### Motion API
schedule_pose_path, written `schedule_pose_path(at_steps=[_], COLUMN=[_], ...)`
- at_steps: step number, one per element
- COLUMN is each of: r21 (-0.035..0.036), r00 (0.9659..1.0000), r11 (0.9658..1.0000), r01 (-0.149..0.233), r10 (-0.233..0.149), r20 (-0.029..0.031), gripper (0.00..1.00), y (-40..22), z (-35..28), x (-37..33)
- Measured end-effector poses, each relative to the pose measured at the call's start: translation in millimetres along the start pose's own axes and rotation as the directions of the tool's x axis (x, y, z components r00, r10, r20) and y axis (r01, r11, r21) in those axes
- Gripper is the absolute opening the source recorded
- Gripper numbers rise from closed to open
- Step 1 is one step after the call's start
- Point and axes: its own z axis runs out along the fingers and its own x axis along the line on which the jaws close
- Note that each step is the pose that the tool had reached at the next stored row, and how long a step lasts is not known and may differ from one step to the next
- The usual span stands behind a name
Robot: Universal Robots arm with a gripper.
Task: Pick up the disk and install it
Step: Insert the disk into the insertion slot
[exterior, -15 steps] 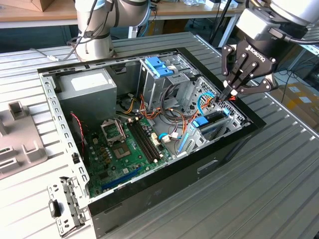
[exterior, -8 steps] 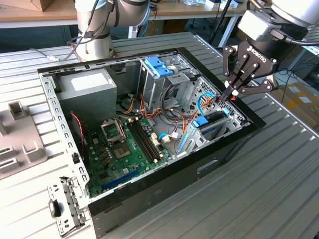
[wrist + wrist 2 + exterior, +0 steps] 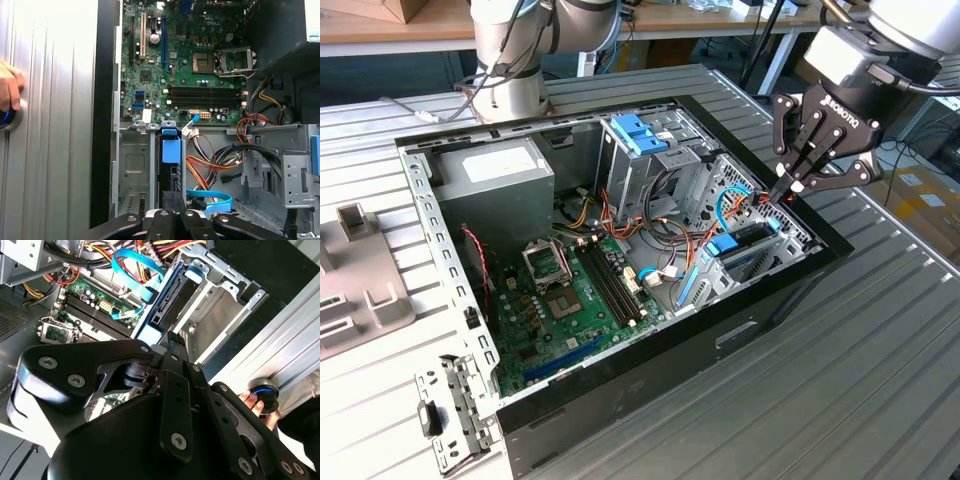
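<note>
Right at the tool [image 3: 788, 183], the 2 fingers are drawn together to 1 point and I see nothing between them, so it is closed and empty. It hangs over the rim of the open computer case [image 3: 650, 395], with the tips pointing down into the drive cage [image 3: 132, 165].

Directly below the tips is the disk [image 3: 755, 240]. It does not lie flat: it stands on its edge inside the cage, as a dark slab with blue trim along it. In the first wrist view its near end is under the tool and its long axis runs straight away from the tool, toward the motherboard [image 3: 190, 65]. A blue tab [image 3: 171, 150] sits on it farther along. So the disk is below and ahead of the tool, in line with it and not off to a side. Whether the tips touch it, I cannot tell. By my judgement the disk is already in its slot, or very close to that.

Just beside the disk, a light-blue flat cable [image 3: 212, 199] and a bundle of red, yellow and orange wires [image 3: 202, 162] cross the case. Farther from the tool, beyond the motherboard, is the grey power-supply box [image 3: 495, 185]. Well apart from the tool, outside the case, a person's hand [image 3: 7, 90] rests on a round button with a blue ring [image 3: 263, 392] on the ribbed metal table [image 3: 880, 380].
</note>
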Motion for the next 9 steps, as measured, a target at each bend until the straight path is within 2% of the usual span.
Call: schedule_pose_path(at_steps=[4,9], r21=[0.0,0.0], r00=[1.0,1.0], r11=[1.0,1.0], r01=[0.0,0.0], r10=[0.0,0.0], r20=[0.0,0.0], gripper=[0.11,0.11], y=[-3.7,-6.1], z=[1.8,7.0], x=[0.2,3.7])
